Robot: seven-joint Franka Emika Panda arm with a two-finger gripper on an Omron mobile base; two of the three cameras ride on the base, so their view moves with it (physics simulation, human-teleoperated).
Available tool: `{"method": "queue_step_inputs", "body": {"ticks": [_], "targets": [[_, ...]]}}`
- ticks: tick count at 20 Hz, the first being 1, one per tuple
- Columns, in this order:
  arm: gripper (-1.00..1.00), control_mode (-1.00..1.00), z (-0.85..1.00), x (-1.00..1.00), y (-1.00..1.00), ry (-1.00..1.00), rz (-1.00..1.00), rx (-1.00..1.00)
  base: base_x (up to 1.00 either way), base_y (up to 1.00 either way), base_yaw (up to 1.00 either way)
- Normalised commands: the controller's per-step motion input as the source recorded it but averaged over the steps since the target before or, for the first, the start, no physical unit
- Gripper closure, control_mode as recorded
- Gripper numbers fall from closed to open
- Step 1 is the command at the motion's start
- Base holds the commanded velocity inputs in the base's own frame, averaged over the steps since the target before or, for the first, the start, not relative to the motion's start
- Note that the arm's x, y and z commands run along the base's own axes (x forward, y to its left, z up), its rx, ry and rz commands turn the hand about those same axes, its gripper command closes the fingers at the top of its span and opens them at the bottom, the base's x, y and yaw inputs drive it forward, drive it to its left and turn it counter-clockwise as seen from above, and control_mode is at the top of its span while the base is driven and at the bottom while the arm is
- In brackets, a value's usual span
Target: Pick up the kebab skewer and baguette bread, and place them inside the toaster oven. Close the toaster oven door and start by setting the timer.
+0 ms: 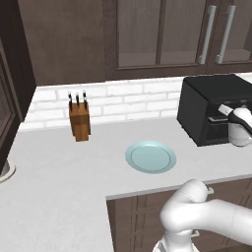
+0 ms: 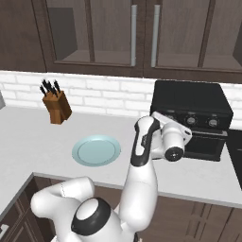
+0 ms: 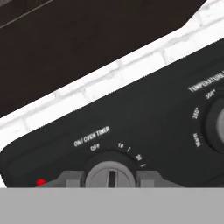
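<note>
Toaster oven (image 2: 198, 120): set at the table's back right, against the brick wall; door (image 2: 205, 144) shut. Timer knob (image 3: 110, 175): clamped between the fingers (image 3: 68, 178), pointer just past OFF. To be turned steadily toward the minute marks, grip kept square, without slipping.

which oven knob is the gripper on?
The gripper is shut on the timer knob, labelled "ON / OVEN TIMER". The temperature knob sits apart at the frame edge, untouched.

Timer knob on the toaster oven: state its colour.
Grey, with a dark slot, on the timer knob of the black toaster oven; hand view shows it best.
</note>
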Motion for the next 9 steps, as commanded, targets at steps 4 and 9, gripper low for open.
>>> {"method": "queue_step_inputs", "body": {"ticks": [4, 9], "targets": [[1.0, -1.0, 0.0, 0.0, -0.02, 0.02, -0.02, 0.23, 0.0, 0.0, 0.0], [1.0, -1.0, 0.0, 0.0, -0.01, 0.01, -0.02, 0.23, 0.0, 0.0, 0.0]]}}
